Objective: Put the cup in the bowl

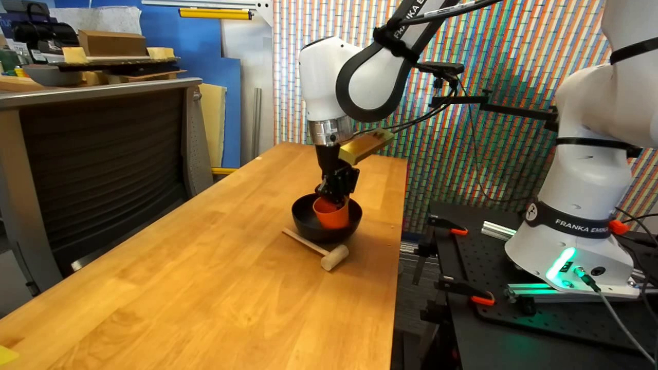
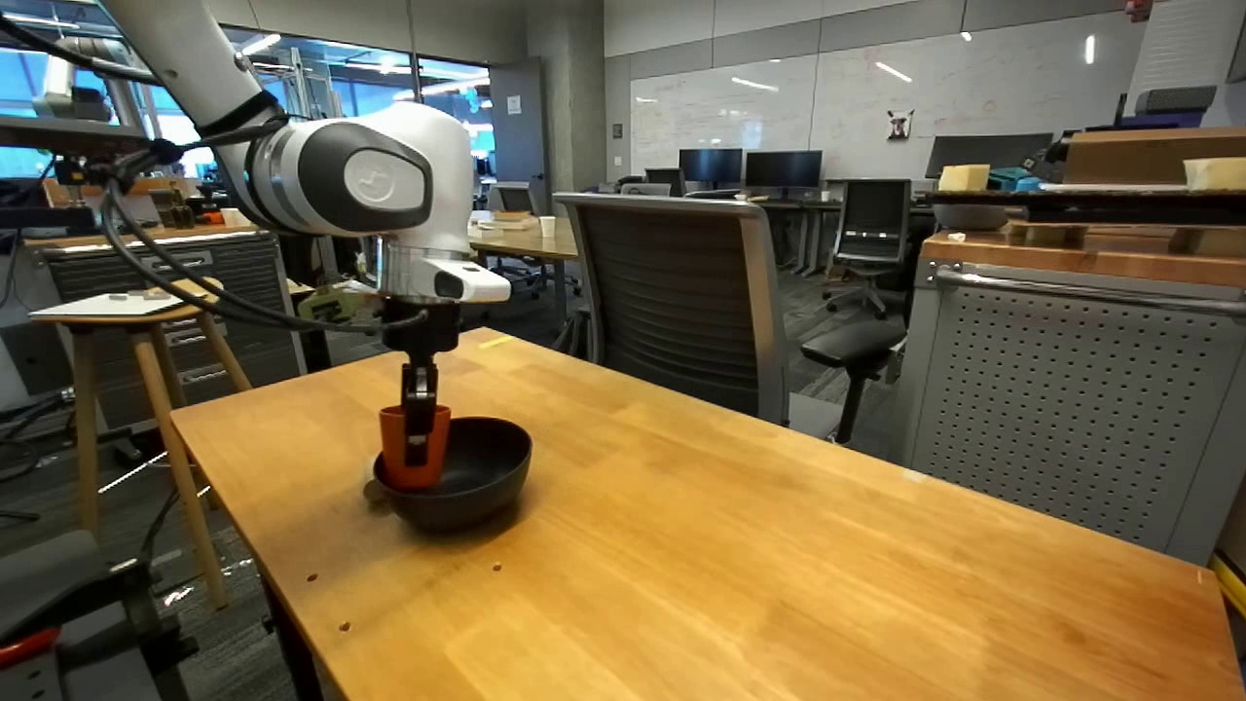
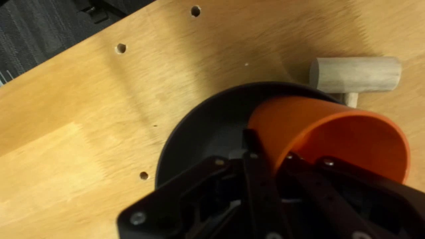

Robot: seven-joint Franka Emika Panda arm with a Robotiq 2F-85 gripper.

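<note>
orange cup [image 1: 335,218] — tight in the hand [image 1: 337,199] — inside black bowl [image 1: 320,235]

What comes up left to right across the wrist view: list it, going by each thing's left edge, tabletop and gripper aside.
Dark floor → upper-left table hole → lower table hole → black bowl → topmost table hole → orange cup → wooden mallet.

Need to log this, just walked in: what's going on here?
A robot arm holds an orange-red cup by its wall in the gripper. The cup is inside a black bowl on the wooden table, not yet released; whether it rests on the bowl's bottom, I can't tell. A wooden mallet lies beside the bowl.
</note>
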